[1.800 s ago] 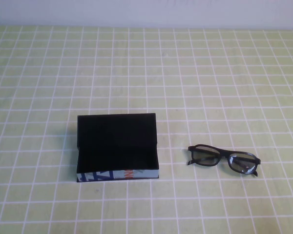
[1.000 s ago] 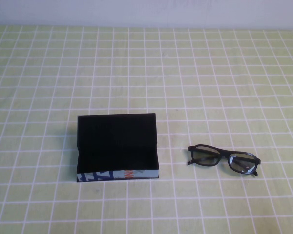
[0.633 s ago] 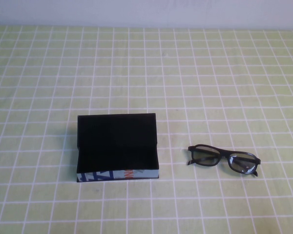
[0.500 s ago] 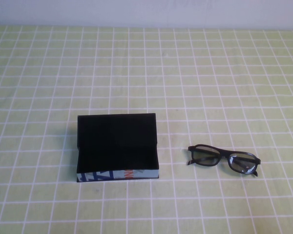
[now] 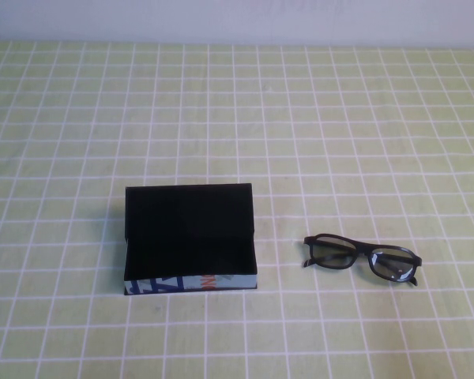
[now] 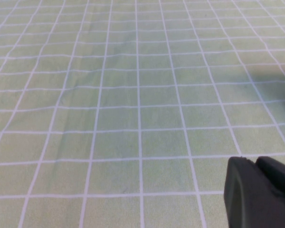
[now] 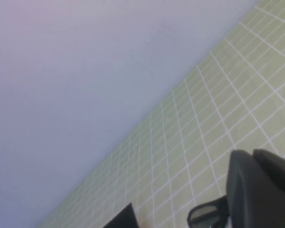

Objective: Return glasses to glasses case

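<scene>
Nearest the robot's side in the high view, the glasses case is seen on the green checked tablecloth, left of centre. Its printed front strip faces the robot and its black flap lid stands raised at the back, so the dark interior is exposed. Just to the right, apart from the case, the glasses lie on the cloth with the lenses turned toward the robot. Neither arm appears in the high view.

In the left wrist view, the left gripper is held above bare cloth, only the dark ends of its fingers being shown; these appear pressed together, with nothing between them. Only an edge of the case is caught by that camera, at the right border.

In the right wrist view, the right gripper is tilted so that the pale wall fills much of the picture. Its fingers are pressed together and empty. Past them, part of the glasses and a corner of the case are seen.
</scene>
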You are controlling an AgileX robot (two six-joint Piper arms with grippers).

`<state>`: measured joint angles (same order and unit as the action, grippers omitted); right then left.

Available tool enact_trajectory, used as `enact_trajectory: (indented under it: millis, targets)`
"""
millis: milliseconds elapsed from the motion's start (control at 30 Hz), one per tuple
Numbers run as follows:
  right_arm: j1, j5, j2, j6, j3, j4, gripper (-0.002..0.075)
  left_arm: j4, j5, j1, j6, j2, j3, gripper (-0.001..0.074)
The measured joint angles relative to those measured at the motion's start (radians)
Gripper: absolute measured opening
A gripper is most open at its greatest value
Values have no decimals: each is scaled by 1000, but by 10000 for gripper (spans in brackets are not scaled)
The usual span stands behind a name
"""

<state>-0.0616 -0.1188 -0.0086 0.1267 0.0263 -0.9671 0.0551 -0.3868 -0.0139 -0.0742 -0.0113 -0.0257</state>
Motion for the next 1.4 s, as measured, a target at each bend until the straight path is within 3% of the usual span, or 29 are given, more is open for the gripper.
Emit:
enact_trajectory:
  millis: [200, 567, 833, 933, 1200, 1400]
  targets:
    - [0, -161, 71, 0, -97, 21, -11, 0, 0, 0, 0, 0, 0, -2]
    - [0, -726, 655, 43, -538, 404, -11, 0, 0, 0, 0, 0, 0, -2]
    - [-17, -890, 966, 212, -720, 460, -11, 0, 0, 0, 0, 0, 0, -2]
    - [-85, -899, 1050, 251, -766, 511, -11, 0, 0, 0, 0, 0, 0, -2]
    - [-403, -912, 1333, 304, -970, 737, -11, 0, 0, 0, 0, 0, 0, -2]
    - [-457, -992, 1535, 424, -1176, 797, -11, 0, 0, 0, 0, 0, 0, -2]
